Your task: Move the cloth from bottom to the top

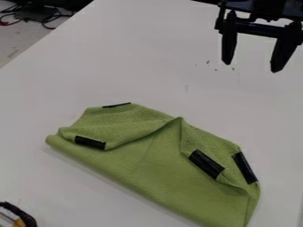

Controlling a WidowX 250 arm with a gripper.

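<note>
The green cloth (148, 164) lies folded and rumpled on the white table, across the lower middle of the view, with several black tape strips on its corners and a raised peak near its upper middle. At the top right hangs the black gripper (251, 66), its two fingers apart and nothing between them. It is above and to the right of the cloth, not touching it.
The white table (136, 53) has a few small dark specks below the gripper. Black cables (44, 15) lie beyond the table's edge at the upper left. A dark object with a yellowish part (24, 218) stands at the lower left corner.
</note>
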